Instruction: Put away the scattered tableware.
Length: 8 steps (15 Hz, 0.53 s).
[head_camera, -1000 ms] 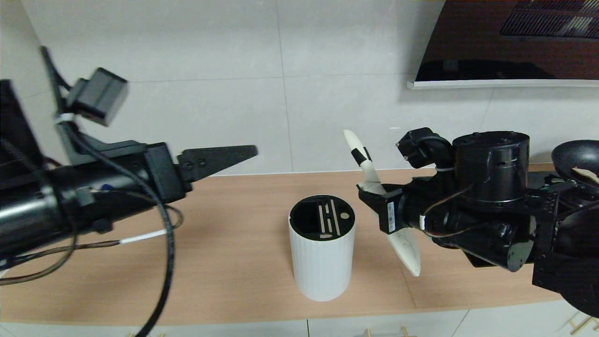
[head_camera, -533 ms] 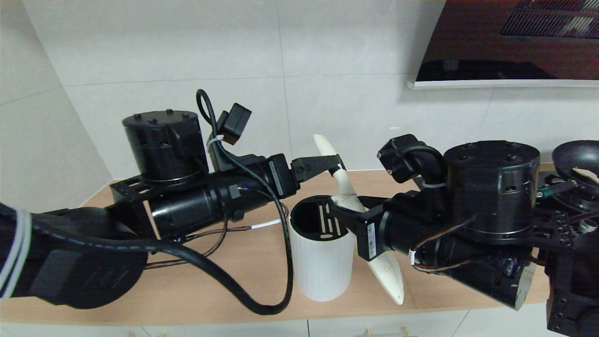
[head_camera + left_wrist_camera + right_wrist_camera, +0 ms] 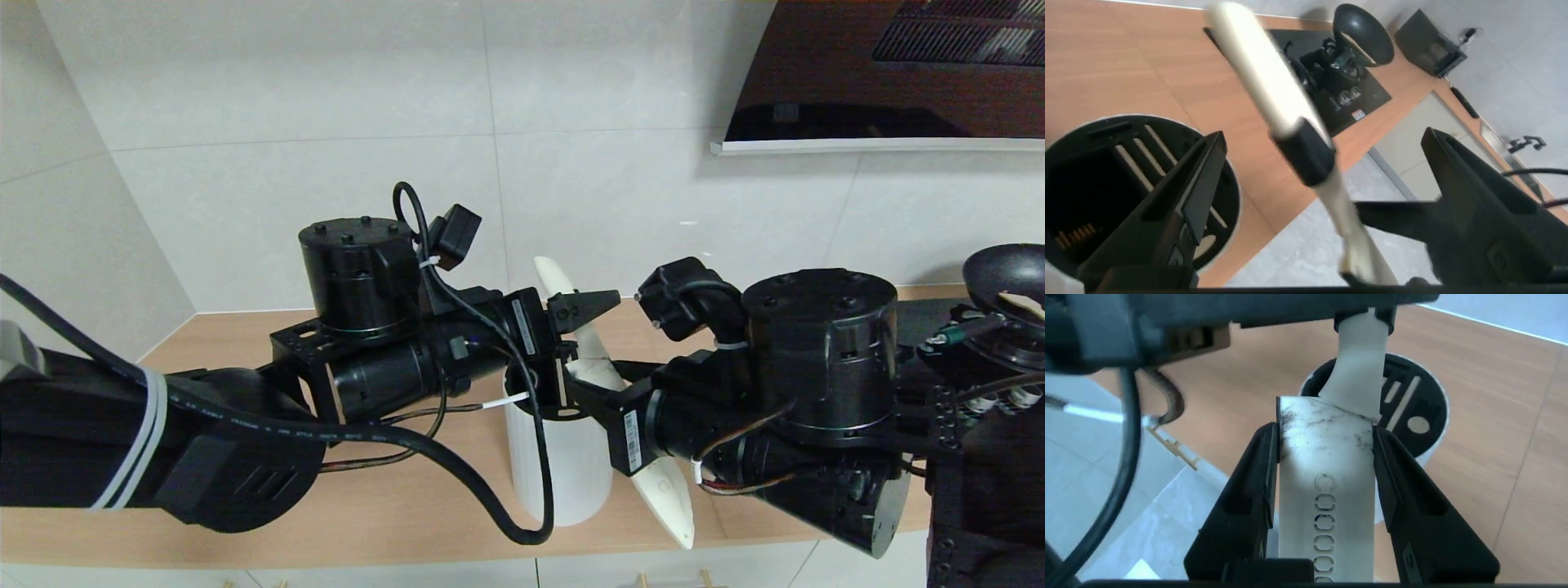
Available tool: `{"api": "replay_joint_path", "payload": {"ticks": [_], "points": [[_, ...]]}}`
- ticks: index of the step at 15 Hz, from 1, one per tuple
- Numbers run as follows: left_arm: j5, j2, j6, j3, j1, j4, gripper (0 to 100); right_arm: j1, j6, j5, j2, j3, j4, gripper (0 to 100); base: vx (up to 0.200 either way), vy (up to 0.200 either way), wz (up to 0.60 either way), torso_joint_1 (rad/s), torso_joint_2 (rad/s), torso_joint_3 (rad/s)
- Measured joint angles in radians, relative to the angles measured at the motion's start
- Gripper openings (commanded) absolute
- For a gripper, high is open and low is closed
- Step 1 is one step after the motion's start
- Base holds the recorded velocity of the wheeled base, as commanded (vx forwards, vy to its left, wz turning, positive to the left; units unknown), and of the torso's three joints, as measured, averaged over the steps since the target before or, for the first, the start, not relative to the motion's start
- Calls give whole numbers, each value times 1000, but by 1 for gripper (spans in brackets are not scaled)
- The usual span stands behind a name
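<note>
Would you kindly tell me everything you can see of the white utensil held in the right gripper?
The white utensil is long, cream-coloured and plastic-looking. Its narrow handle bears a black band, and its broader flat end shows a row of small rings and dark scuffs. It is held tilted, handle up, above the counter by the white holder. The right gripper clamps its broad part; the left gripper has its fingers open either side of the handle, apart from it.

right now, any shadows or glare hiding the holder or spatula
Head view: the glossy hood shows reflections and shades the wall below it; the white holder sits in plain light. Left wrist view: the holder's inside is dark. Right wrist view: the spatula is evenly lit, no glare.
</note>
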<state>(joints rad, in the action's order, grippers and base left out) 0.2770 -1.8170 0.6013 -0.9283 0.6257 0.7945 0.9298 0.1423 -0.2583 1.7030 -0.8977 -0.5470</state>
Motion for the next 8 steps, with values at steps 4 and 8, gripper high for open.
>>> {"api": "replay_joint_path", "payload": {"ticks": [4, 8], "points": [[0, -8, 0, -3, 0, 0, 100, 16, 1, 0, 0, 6, -1, 0, 0, 0, 0, 0, 0, 0], [-1, -16, 0, -10, 0, 0, 0, 25, 2, 1, -1, 10, -1, 0, 0, 0, 0, 0, 0, 0]]}}
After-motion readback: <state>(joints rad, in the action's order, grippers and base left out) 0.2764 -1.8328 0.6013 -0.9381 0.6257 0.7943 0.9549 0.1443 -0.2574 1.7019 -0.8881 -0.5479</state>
